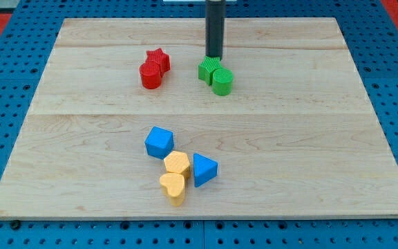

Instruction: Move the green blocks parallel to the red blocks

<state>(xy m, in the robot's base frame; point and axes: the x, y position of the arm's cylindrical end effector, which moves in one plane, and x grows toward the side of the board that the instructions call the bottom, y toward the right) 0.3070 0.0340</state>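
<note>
Two red blocks sit left of the board's top middle: a red star point(159, 59) and a red cylinder point(150, 75) touching it at its lower left. Two green blocks sit to their right: a green star-like block point(209, 69) and a green cylinder point(222, 81) touching it at its lower right. My tip point(214, 57) stands at the top edge of the green star-like block, seemingly touching it, with the rod rising straight up out of the view's top.
Lower middle of the wooden board point(81, 138) holds a cluster: a blue cube point(159, 142), a yellow hexagonal block point(177, 163), a yellow heart point(173, 187) and a blue triangular block point(203, 169). Blue pegboard surrounds the board.
</note>
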